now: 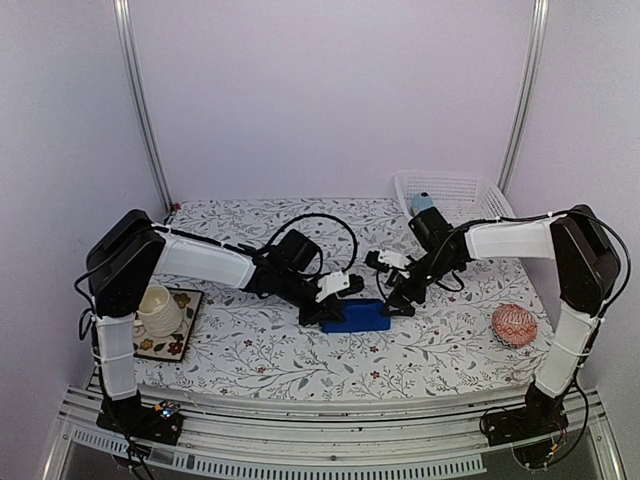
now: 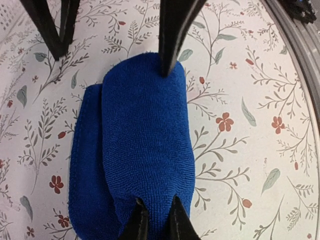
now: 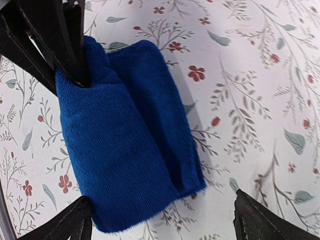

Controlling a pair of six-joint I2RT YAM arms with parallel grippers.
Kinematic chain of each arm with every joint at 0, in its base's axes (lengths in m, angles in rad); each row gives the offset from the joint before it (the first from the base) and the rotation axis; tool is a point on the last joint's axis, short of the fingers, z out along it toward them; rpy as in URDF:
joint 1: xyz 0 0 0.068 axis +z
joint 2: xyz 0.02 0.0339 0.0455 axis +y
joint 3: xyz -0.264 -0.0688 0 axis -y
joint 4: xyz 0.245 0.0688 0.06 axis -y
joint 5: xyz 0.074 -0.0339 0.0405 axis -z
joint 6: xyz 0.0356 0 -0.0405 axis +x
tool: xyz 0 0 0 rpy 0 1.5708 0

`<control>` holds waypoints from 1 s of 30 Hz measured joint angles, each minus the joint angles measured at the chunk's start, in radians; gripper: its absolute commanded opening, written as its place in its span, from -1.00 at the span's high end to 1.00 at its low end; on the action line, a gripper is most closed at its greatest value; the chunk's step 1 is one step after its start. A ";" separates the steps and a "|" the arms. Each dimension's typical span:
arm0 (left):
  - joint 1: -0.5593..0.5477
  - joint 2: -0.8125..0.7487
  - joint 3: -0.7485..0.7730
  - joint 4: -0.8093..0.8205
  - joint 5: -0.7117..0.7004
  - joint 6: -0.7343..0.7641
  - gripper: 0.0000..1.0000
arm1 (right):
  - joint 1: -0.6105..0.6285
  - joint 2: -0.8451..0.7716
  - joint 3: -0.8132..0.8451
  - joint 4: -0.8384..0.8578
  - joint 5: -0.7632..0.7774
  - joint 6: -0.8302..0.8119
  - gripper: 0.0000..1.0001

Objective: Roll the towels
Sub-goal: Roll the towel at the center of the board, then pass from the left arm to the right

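While your left gripper (image 2: 155, 219) pinches the part-rolled royal-blue towel (image 2: 145, 145) central on the table (image 1: 250, 350) and the right gripper (image 3: 161, 202) gapes wide over its other end, keep both ends level.

Pale lilac walls (image 1: 330, 90) (a metal post (image 1: 140, 110) in each back corner) enclose a floral-clothed table (image 1: 290, 365), evenly lit.

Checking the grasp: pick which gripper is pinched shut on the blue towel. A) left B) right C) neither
A: the left gripper has its fingers closed on the end of the towel, while the right gripper stands wide open.
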 measured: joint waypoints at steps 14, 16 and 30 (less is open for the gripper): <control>0.093 0.134 0.183 -0.148 0.184 -0.185 1.00 | -0.026 -0.168 0.030 0.002 0.274 0.281 -0.97; 0.102 0.146 0.198 -0.162 0.198 -0.227 1.00 | -0.027 -0.202 0.030 0.015 0.309 0.362 -0.98; 0.077 0.150 0.217 -0.166 0.118 -0.545 1.00 | -0.015 -0.384 -0.241 0.154 0.075 0.976 -1.00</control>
